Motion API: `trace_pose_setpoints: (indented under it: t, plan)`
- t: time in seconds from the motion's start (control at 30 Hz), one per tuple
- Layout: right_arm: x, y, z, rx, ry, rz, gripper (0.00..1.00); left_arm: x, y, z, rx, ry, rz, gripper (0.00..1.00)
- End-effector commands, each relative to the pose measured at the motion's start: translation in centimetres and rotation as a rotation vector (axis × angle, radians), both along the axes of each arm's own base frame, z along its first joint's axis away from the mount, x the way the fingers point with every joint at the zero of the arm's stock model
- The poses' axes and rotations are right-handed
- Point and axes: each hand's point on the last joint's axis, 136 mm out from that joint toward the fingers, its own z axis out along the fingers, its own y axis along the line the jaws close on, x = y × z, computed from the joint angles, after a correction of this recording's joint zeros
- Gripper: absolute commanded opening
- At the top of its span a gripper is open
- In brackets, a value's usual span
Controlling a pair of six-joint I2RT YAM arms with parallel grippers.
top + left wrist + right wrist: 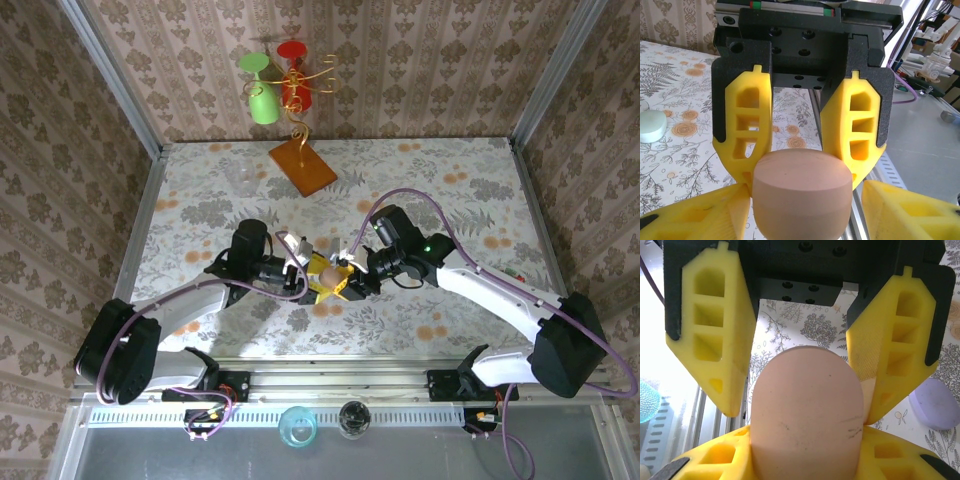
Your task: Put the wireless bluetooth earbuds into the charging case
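A closed, pebble-shaped pink charging case (pixel 327 270) hangs above the middle of the table, between both grippers, which face each other. My right gripper (pixel 800 415) is shut on the case (pixel 807 415); one pad presses its side, and a sliver of light shows at the other. The left gripper (pixel 801 180) straddles the same case (pixel 801 195) from the opposite side. Its yellow fingers (pixel 747 125) sit close against the case, and I cannot see whether they still press it. The earbuds are out of view.
A lilac case (pixel 935 405) lies on the floral tablecloth beside the right gripper, and a pale mint case (pixel 650 125) lies off to the left. At the back stand a wire rack with green and red glasses (pixel 280 85) and a clear cup (pixel 240 175).
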Motion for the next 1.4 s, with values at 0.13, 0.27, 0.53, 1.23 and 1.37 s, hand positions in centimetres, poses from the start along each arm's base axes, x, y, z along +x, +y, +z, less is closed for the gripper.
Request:
trace_pose_setpoints:
  t: [0.13,0.27,0.53,1.23,1.37]
  plan:
    - [-0.3,0.8,2.7,0.102,-0.050,0.033,0.26,0.1,-0.2,-0.2,0.019,0.002,-0.015,0.62]
    - [-0.4,0.7,2.6,0.097,-0.043,0.039,0.26,0.3,-0.2,-0.3,0.022,-0.005,-0.005,0.65]
    - [-0.3,0.8,2.2,0.087,-0.024,0.036,0.26,0.2,-0.2,-0.1,0.015,-0.006,-0.012,0.62]
    - [-0.9,0.0,0.4,-0.003,0.019,0.052,0.26,0.1,-0.1,0.6,-0.003,-0.012,-0.017,0.61]
    - [-0.9,0.0,0.3,-0.006,0.023,0.051,0.25,0.0,-0.1,0.6,-0.003,-0.007,-0.021,0.60]
